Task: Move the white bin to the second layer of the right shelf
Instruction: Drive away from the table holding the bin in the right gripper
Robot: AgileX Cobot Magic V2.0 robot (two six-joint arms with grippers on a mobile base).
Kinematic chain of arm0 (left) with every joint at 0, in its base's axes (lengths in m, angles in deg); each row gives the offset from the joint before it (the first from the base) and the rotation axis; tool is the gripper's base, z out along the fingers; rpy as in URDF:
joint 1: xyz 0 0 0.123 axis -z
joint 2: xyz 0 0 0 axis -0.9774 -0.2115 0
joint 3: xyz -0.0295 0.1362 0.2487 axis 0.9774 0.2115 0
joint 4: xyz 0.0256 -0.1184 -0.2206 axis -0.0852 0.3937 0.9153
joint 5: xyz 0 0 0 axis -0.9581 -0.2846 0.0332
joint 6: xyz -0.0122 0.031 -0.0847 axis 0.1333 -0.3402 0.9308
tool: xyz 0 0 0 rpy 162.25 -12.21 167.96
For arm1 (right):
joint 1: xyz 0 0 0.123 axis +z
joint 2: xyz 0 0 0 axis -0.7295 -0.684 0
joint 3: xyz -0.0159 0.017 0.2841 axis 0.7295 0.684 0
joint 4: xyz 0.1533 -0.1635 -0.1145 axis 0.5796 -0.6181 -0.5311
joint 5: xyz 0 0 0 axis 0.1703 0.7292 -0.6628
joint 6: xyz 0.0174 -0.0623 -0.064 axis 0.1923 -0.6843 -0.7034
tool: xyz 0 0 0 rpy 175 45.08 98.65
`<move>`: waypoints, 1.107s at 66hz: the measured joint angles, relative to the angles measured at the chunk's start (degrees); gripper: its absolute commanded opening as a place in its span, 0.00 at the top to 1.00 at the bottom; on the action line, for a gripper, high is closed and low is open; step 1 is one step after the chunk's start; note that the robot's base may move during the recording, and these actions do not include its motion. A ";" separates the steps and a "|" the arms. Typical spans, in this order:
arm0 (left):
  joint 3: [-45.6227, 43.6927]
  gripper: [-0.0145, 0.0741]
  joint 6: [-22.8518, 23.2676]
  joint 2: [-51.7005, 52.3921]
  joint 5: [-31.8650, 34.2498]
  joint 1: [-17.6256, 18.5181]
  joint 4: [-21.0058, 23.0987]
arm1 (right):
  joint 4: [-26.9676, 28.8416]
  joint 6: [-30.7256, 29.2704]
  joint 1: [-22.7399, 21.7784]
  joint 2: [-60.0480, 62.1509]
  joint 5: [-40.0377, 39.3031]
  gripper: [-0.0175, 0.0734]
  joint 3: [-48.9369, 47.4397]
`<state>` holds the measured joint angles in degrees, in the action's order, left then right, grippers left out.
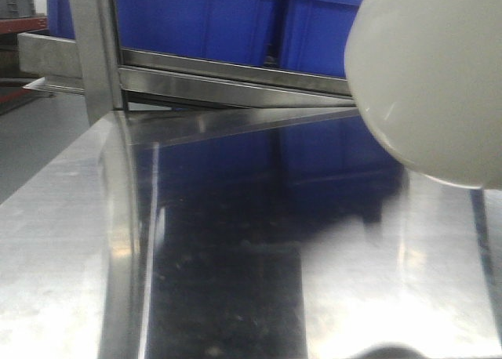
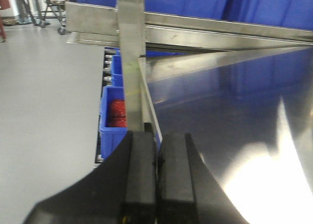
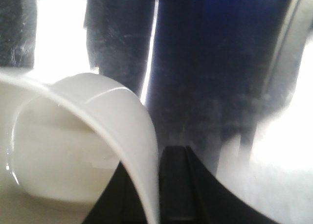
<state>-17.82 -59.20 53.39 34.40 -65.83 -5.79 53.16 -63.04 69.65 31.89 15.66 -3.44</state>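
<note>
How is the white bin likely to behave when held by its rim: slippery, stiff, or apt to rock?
The white bin looks glossy, so it may slip in the right gripper. Its thin wall probably flexes. Its rounded bottom may rock when set down.

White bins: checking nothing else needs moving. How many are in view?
1: the white bin, at the front view's right, its rim in the right gripper. Others may be hidden.
</note>
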 measured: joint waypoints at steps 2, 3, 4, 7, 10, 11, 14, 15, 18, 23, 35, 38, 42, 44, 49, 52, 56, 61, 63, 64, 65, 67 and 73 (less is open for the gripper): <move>0.00 0.74 0.00 0.00 0.00 0.00 0.00 | 0.00 0.00 0.00 0.00 0.00 0.75 0.00; 0.00 0.74 0.00 0.00 0.00 0.00 0.00 | 0.00 0.00 0.00 0.00 0.00 0.75 0.00; 0.00 0.74 0.00 0.00 0.00 0.00 0.00 | 0.00 0.00 0.00 0.00 0.00 0.75 0.00; 0.00 0.74 0.00 0.00 0.00 0.00 0.00 | 0.00 0.00 0.00 0.00 0.00 0.75 0.00; 0.00 0.74 0.00 0.00 0.00 0.00 0.00 | 0.00 0.00 0.00 0.00 0.00 0.75 0.00; 0.00 0.74 0.00 0.00 0.00 0.00 0.00 | 0.00 0.00 0.00 0.00 0.00 0.75 0.00; 0.00 0.74 0.00 0.00 0.00 0.00 0.00 | 0.00 0.00 0.00 0.00 0.00 0.75 0.00; 0.00 0.74 0.00 0.00 0.00 0.00 0.00 | 0.00 0.00 0.00 0.00 0.00 0.75 0.00; 0.00 0.74 0.00 0.00 0.00 0.00 0.00 | 0.00 0.00 0.00 0.00 0.00 0.75 0.00; 0.00 0.74 0.00 0.00 0.00 0.00 0.00 | 0.00 0.00 0.00 0.00 0.00 0.75 0.00; 0.00 0.74 0.00 0.00 0.00 0.00 0.00 | 0.00 0.00 0.00 0.22 0.00 0.75 0.00; 0.00 0.74 0.00 0.00 0.00 0.00 0.00 | 0.00 0.00 0.00 0.22 0.12 0.75 0.00; 0.00 0.74 0.00 0.00 0.00 0.00 0.00 | 0.00 0.00 0.00 0.22 0.12 0.75 0.00; 0.00 0.74 0.00 0.00 0.00 0.00 0.00 | 0.00 0.00 0.00 0.22 0.12 0.75 0.00; 0.00 0.74 0.00 0.00 0.00 0.00 0.00 | 0.00 0.00 0.00 0.22 0.34 0.75 0.00; 0.00 0.74 0.00 0.00 0.00 0.00 0.00 | 0.00 0.00 0.00 0.22 0.47 0.75 0.00; 0.00 0.74 0.00 0.00 0.00 0.00 0.00 | 0.00 0.00 0.00 0.22 0.47 0.75 0.00; 0.00 0.74 0.00 0.00 0.00 0.00 0.00 | 0.00 0.00 0.00 0.22 0.47 0.75 0.00; 0.00 0.74 0.00 0.00 0.00 0.00 0.00 | 0.00 0.00 0.00 0.22 0.47 0.75 0.00; 0.00 0.74 0.00 0.00 0.00 0.00 0.00 | 0.00 0.00 0.00 0.22 0.47 0.75 0.00; 0.00 0.74 0.00 0.00 0.00 0.00 0.00 | 0.00 0.00 0.00 0.22 0.47 0.75 0.00; 0.00 0.74 0.00 0.00 0.00 0.00 0.00 | 0.00 0.00 0.00 0.22 0.47 0.75 0.00; 0.00 0.74 0.00 0.00 0.00 0.00 0.00 | 0.00 0.00 0.00 0.22 0.47 0.75 0.00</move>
<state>-17.82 -59.20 53.39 34.40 -65.83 -5.79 53.16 -63.04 69.65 32.11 16.13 -3.44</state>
